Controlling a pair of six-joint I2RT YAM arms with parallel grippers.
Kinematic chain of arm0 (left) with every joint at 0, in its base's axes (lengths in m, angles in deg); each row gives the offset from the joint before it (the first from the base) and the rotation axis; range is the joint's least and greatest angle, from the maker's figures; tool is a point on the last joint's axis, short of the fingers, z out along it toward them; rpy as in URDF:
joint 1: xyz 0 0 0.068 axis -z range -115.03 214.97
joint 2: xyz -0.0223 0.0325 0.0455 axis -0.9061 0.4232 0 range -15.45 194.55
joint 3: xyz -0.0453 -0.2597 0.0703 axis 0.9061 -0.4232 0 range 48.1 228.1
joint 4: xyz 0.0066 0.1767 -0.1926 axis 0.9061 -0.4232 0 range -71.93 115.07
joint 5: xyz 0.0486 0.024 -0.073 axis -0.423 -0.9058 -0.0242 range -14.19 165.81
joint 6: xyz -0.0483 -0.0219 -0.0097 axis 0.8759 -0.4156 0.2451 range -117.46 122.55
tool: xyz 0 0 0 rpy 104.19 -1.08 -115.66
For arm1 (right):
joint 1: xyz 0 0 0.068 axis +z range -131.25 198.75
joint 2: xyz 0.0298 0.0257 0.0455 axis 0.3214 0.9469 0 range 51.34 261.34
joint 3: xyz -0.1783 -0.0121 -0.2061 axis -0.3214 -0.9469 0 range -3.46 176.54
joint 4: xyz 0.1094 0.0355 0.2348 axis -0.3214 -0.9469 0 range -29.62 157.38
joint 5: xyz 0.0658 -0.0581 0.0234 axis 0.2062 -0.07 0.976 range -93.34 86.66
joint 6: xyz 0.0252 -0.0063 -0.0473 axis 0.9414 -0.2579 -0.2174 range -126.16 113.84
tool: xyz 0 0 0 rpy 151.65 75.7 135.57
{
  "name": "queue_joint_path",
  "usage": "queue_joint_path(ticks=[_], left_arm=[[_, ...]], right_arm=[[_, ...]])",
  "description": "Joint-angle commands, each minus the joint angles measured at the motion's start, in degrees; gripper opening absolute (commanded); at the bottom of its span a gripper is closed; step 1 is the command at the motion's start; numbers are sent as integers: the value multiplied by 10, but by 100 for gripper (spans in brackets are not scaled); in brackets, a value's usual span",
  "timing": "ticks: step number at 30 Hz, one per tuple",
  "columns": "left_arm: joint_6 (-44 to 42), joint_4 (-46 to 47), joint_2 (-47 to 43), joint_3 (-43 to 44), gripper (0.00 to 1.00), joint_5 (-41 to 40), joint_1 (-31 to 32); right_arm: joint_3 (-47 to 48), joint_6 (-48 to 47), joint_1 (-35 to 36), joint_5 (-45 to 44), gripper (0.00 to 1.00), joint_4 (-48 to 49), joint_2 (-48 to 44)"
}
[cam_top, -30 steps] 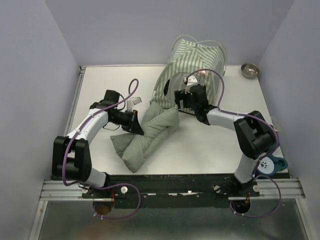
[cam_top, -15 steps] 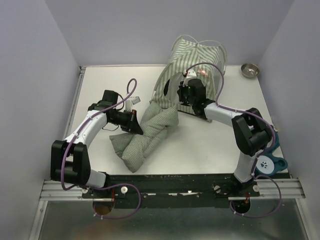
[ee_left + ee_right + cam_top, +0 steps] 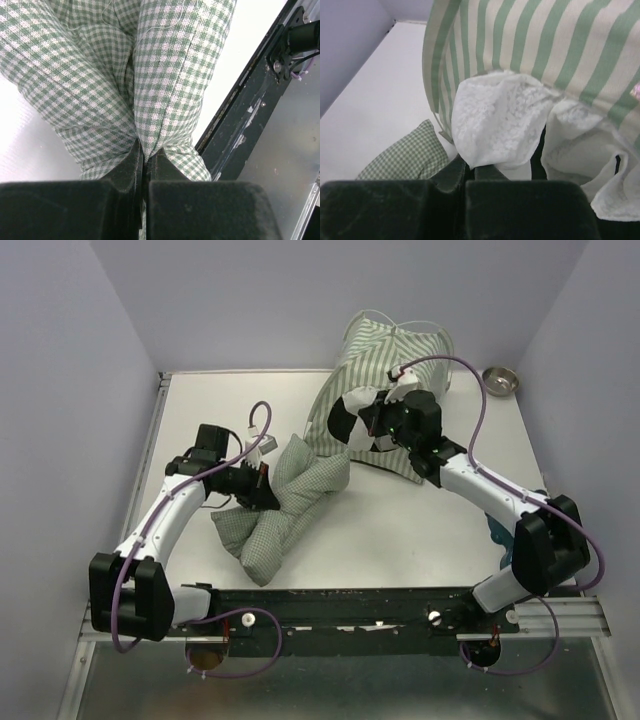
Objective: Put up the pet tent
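The pet tent (image 3: 395, 365) stands at the back of the table, green-and-white striped, with thin whitish poles (image 3: 405, 324) looping over its top. My right gripper (image 3: 372, 426) is at its dark front opening. In the right wrist view the right gripper (image 3: 470, 169) is shut on a white lace flap (image 3: 495, 125) hanging from the striped wall (image 3: 535, 45). A pink tag (image 3: 635, 91) shows at the edge. My left gripper (image 3: 262, 490) is shut on the folded green checked cushion (image 3: 290, 510). In the left wrist view the left gripper (image 3: 146, 156) pinches a fold of the cushion (image 3: 165, 65).
A small metal bowl (image 3: 500, 379) sits at the back right corner. A blue object (image 3: 497, 532) lies by the right arm's base. The black front rail (image 3: 350, 602) runs along the near edge. Purple-grey walls enclose the table on three sides.
The right gripper closed on the tent's lace flap, and the right arm swung right and nearer the front. The left arm drew the cushion slightly left.
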Motion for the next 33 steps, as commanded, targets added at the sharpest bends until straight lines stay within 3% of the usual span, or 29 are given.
queue_joint_path(ticks=[1, 5, 9, 15, 20, 22, 27, 33], left_arm=[[-21, 4, -32, -1, 0, -10, 2], [-89, -25, -42, 22, 0, -31, 49], [-138, 7, -72, 37, 0, -21, 99], [-193, -23, 46, 159, 0, -5, 123], [-112, 73, 132, 236, 0, -67, 126], [-56, 93, 167, 275, 0, -139, 126], [20, 47, 222, 346, 0, -270, 128], [138, -1, 270, 382, 0, -345, 158]], right_arm=[[-26, 26, -5, 75, 1, -34, -21], [22, 69, -12, 142, 1, -78, -29], [73, 117, -26, 150, 1, -133, -20], [110, 171, -61, 188, 1, -161, -7], [122, 174, -70, 210, 1, -157, 0], [125, 175, -71, 211, 1, -157, -4], [127, 164, -72, 195, 1, -158, -13], [129, 149, -72, 173, 1, -180, -10]])
